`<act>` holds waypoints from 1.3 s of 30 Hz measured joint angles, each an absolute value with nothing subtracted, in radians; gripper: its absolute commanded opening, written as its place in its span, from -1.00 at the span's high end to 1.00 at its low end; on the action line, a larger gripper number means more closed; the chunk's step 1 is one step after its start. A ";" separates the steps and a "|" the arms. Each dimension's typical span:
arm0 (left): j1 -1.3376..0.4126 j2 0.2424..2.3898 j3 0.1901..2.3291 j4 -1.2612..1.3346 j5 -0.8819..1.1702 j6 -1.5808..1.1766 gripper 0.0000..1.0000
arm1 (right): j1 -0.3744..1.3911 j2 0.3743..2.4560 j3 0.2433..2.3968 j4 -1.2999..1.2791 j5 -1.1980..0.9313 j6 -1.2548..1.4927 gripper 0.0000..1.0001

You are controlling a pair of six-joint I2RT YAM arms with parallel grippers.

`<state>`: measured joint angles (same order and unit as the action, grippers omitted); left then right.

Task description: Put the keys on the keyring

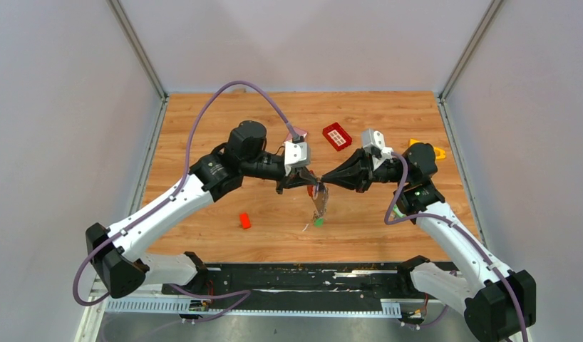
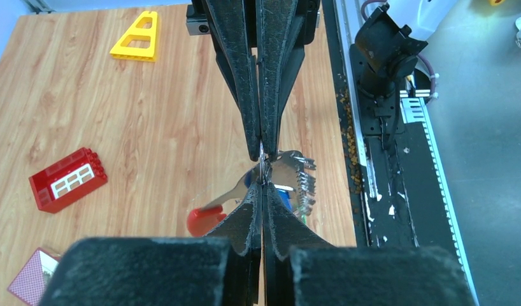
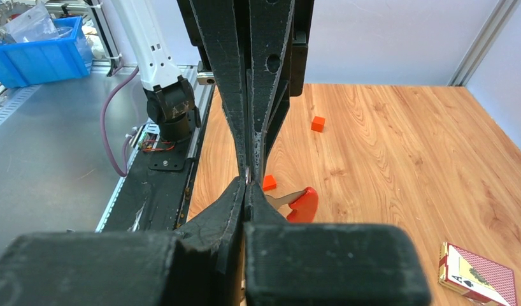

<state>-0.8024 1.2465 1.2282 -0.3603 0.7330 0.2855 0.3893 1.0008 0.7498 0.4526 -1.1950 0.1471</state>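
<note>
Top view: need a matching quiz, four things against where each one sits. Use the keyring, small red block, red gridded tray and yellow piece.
Things:
1. keyring
2. small red block
3. red gridded tray
4. yellow piece

Places:
a. far side, beyond both grippers
b. far right, partly hidden
c. pinched in the air between the left gripper and the right gripper
d. near side, left of centre, lying alone

Pairs: 1-c, 2-d, 3-a, 4-b
</note>
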 measured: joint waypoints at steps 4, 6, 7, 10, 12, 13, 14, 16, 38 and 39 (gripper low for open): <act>-0.802 1.261 1.229 -0.356 0.735 0.284 0.60 | 0.389 1.001 0.749 0.437 -1.194 0.136 1.00; -0.802 1.269 1.229 -0.359 0.735 0.283 0.47 | 0.389 1.001 0.749 0.427 -1.193 0.128 1.00; -0.802 1.273 1.229 -0.364 0.732 0.284 0.43 | 0.389 1.000 0.749 0.421 -1.193 0.121 1.00; -0.802 1.274 1.230 -0.386 0.724 0.296 0.34 | 0.389 0.998 0.749 0.395 -1.187 0.094 1.00; -0.802 1.269 1.232 -0.395 0.719 0.305 0.31 | 0.389 0.997 0.749 0.376 -1.185 0.073 1.00; -0.802 1.266 1.232 -0.400 0.717 0.309 0.29 | 0.389 0.997 0.749 0.366 -1.183 0.063 1.00; -0.802 1.261 1.232 -0.404 0.716 0.313 0.28 | 0.389 0.997 0.749 0.361 -1.182 0.057 1.00; -0.802 1.251 1.234 -0.411 0.717 0.321 0.26 | 0.389 0.997 0.749 0.347 -1.179 0.045 1.00; -0.802 1.299 1.273 -0.407 0.734 0.298 0.58 | 0.389 0.997 0.749 0.333 -1.176 0.023 1.00; -0.802 1.300 1.273 -0.406 0.736 0.295 0.61 | 0.389 0.997 0.749 0.333 -1.176 0.023 1.00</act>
<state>-0.8024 1.2999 1.2732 -0.4061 0.7357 0.2951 0.3889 0.9966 0.7490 0.3328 -1.1755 0.0235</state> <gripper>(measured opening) 0.232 0.011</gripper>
